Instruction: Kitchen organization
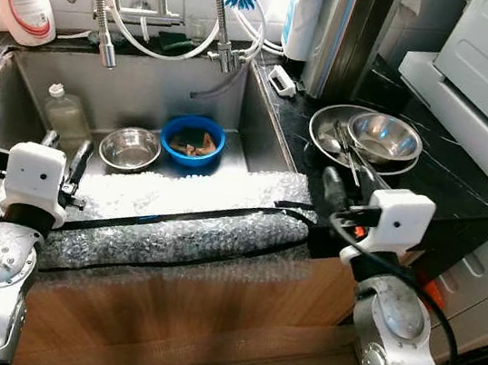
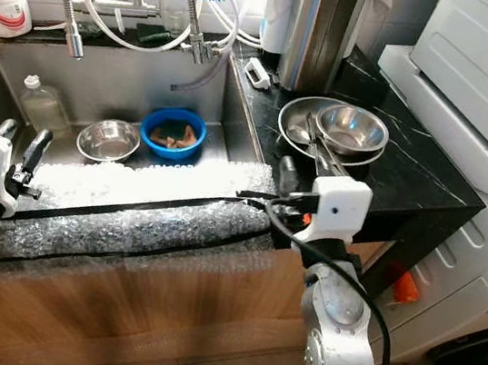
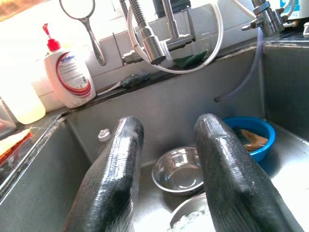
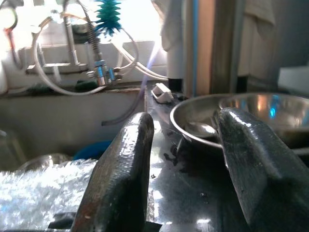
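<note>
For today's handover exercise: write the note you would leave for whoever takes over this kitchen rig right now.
Left gripper: open, empty, over the sink's front left.
Right gripper: open, empty, over the black counter, just short of the steel dishes.
In the sink: small steel bowl, blue bowl with scraps, clear bottle.
On the counter: steel bowl on a steel plate with utensils.
Done: nothing evident.
Left: all sorting, probably starting with the counter dishes.

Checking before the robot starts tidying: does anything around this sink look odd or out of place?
Yes. Bubble wrap is draped over the sink's front edge, with a black cable lying across it. A plastic bottle sits in the basin beside a steel bowl, and the blue bowl holds brownish scraps.
</note>
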Motion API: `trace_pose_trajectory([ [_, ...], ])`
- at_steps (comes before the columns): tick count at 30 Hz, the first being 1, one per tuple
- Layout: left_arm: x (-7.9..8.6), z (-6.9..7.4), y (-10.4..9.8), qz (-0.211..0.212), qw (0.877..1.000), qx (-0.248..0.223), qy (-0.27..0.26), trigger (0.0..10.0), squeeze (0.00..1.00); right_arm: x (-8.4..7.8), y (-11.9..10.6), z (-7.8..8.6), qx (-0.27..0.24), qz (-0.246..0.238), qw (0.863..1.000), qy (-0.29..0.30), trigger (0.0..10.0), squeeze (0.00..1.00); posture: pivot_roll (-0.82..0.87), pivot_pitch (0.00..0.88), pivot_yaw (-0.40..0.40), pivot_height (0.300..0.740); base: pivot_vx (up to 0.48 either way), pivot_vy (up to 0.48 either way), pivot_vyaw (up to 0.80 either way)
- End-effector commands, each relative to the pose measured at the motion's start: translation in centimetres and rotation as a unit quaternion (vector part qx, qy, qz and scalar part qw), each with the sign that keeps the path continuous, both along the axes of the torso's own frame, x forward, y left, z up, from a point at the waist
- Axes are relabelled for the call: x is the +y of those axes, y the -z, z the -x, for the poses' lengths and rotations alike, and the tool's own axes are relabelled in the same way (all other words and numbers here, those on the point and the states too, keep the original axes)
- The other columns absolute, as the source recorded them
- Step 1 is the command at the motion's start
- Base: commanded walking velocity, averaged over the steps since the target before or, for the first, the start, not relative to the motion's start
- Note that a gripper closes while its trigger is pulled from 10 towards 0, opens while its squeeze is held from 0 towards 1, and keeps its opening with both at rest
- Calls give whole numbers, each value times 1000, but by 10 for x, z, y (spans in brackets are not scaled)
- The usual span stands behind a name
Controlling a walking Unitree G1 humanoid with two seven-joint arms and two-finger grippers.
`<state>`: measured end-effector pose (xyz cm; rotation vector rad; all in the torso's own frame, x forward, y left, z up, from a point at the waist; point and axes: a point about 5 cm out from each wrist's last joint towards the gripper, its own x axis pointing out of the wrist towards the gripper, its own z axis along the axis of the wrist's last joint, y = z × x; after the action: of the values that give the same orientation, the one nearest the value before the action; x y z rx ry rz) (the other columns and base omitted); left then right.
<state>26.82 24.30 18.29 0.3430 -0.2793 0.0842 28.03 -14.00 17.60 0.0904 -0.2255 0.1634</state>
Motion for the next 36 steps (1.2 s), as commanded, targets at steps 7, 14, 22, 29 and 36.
trace_pose_trajectory([
  [7, -2, 2, -3, -2, 1000, -11, 2, 10000, 0, 8, 9, 1, 53, -108, 993, -6, 10000, 0, 36, 51, -41, 740, 0, 0, 0],
  [14, -2, 2, -4, -3, 1000, -11, 2, 10000, 0, 5, 19, 0, 94, -167, 981, 0, 10000, 0, 38, 63, -45, 740, 0, 0, 0],
  [22, -2, 2, -4, -3, 1000, -11, 2, 10000, 0, 2, 20, -1, 107, -193, 975, 8, 10000, 0, 38, 63, -45, 740, 0, 0, 0],
  [29, -3, 1, -4, -3, 1000, -10, 0, 10000, 0, -2, 14, -11, 104, -264, 959, 11, 10000, 1000, 38, 83, -45, 740, 0, 0, 0],
  [36, -3, 1, -4, -3, 1000, -10, -1, 10000, 0, -3, 15, -18, 119, -280, 952, 30, 10000, 0, 42, 88, -45, 740, 0, 0, 0],
])
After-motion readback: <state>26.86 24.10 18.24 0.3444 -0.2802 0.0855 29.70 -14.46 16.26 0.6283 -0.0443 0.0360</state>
